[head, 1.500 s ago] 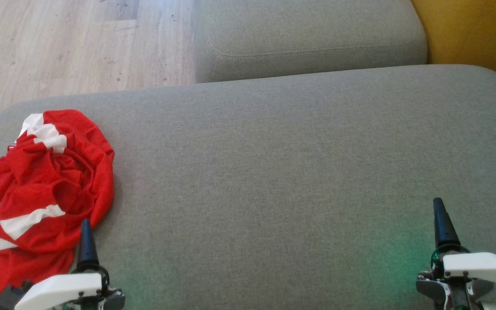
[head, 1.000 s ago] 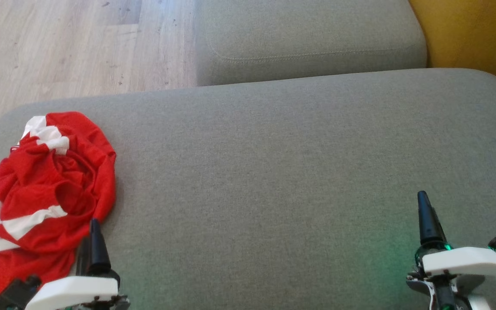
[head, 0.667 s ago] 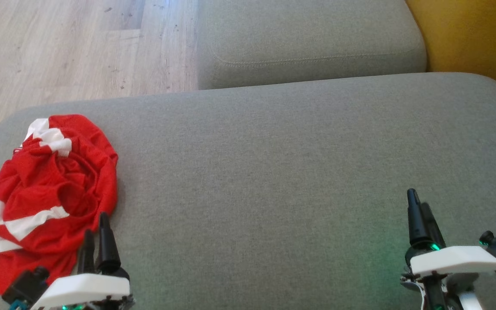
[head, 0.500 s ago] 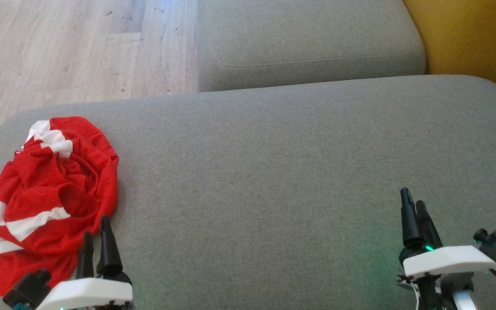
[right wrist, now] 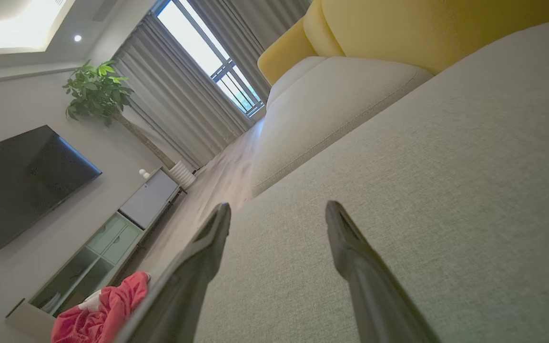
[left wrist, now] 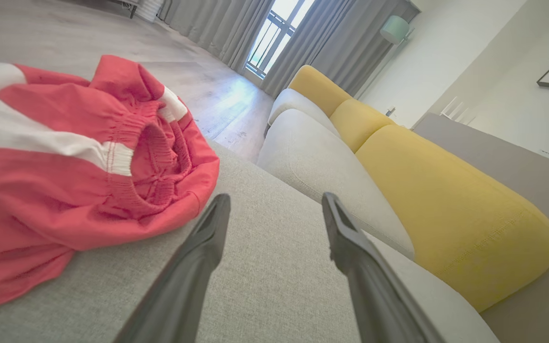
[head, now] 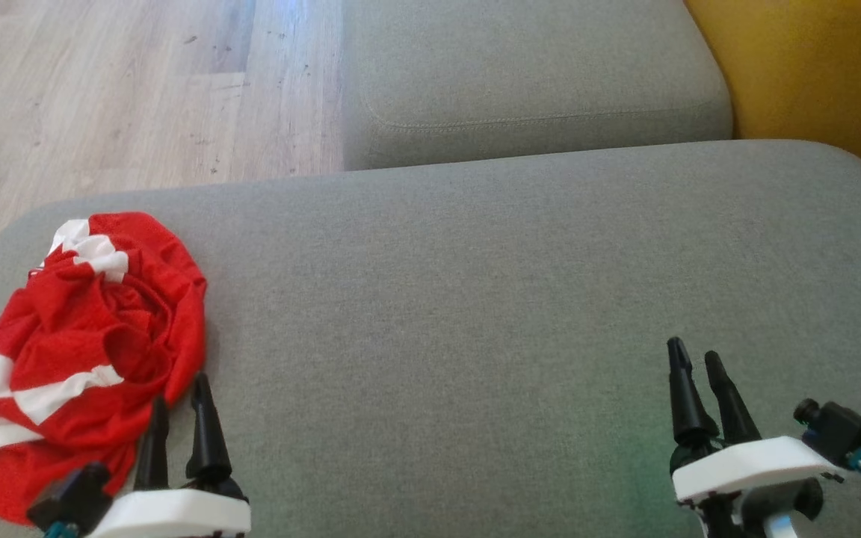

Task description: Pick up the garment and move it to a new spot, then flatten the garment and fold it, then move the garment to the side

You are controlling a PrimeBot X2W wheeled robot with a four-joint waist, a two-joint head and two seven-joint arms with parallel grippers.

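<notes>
Head view: garment (head: 79, 351) beside spread L claw (head: 180, 390); R wrist: TV (right wrist: 26, 181), plant (right wrist: 96, 90).

Bright, even daylight from the window (left wrist: 277, 33); shadows soft. Head view slightly soft, faint green cast on the sofa seat (head: 610, 448). Wrist views distort at edges.

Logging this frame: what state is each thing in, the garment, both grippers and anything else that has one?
garment: crumpled in a heap at the left end of the grey cushion, not held.
left gripper: open, empty, fingers at the garment's edge.
right gripper: open, empty, over bare cushion.
television: screen dark.
curtains: parted at the window.
</notes>
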